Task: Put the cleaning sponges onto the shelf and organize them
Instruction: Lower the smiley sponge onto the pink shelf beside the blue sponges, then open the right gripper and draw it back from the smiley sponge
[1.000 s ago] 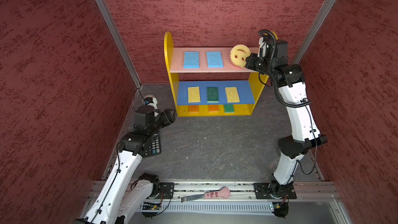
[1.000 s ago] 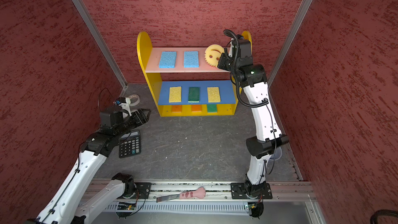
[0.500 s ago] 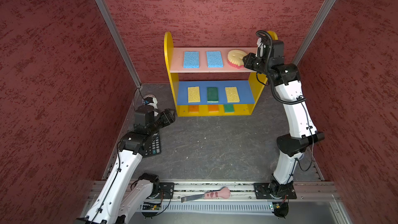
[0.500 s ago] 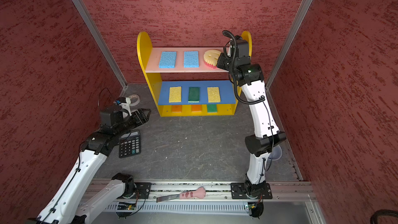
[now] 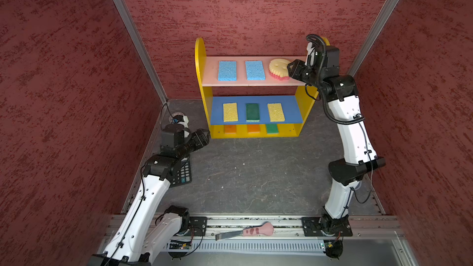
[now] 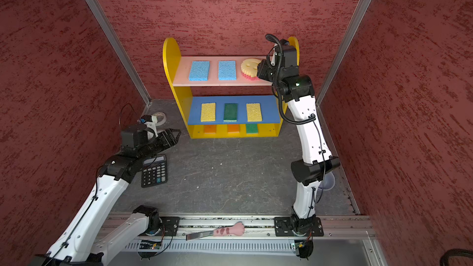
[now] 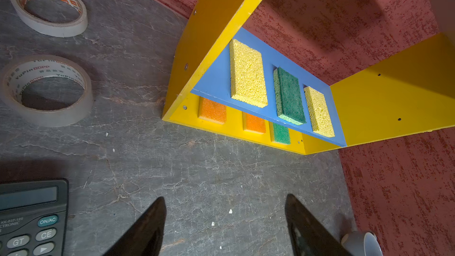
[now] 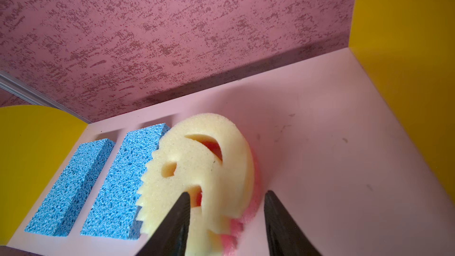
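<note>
We close our right gripper (image 8: 226, 192) on the smiley sponge (image 8: 197, 163), no longer in the air but resting on the pink board (image 8: 320, 119) of the shelf (image 5: 200, 57), so every sponge seems put away.

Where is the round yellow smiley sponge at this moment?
In both top views the smiley sponge is on the pink upper board, at its right end, next to a blue sponge.

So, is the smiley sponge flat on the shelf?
Tipped: the smiley sponge rests on one edge on the pink board, face slanted.
</note>
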`<state>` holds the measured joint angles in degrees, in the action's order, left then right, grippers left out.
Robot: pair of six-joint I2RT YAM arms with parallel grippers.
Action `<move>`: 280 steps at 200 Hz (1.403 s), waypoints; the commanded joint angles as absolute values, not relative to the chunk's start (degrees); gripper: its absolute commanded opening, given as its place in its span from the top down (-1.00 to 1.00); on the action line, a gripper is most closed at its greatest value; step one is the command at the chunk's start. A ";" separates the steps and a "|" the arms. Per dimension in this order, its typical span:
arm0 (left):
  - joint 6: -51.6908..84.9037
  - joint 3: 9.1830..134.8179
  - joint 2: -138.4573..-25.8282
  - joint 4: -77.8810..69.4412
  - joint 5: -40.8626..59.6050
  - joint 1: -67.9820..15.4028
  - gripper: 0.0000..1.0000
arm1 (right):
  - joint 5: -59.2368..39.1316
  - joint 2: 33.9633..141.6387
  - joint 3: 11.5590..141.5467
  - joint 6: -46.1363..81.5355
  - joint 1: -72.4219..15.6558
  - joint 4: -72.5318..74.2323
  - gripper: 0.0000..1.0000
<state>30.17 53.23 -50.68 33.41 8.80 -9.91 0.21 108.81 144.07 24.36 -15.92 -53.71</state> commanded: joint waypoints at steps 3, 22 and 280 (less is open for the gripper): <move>30.24 54.66 -50.94 32.78 9.17 -9.40 -0.52 | 0.62 105.10 144.98 23.50 -16.70 -53.17 0.05; 30.23 55.15 -50.98 32.91 9.05 -9.45 -0.52 | 0.04 103.60 143.66 22.85 -18.79 -52.92 0.42; 30.76 53.29 -49.00 33.97 9.25 -8.36 -0.55 | 9.32 108.11 139.64 22.80 -24.53 -50.67 1.00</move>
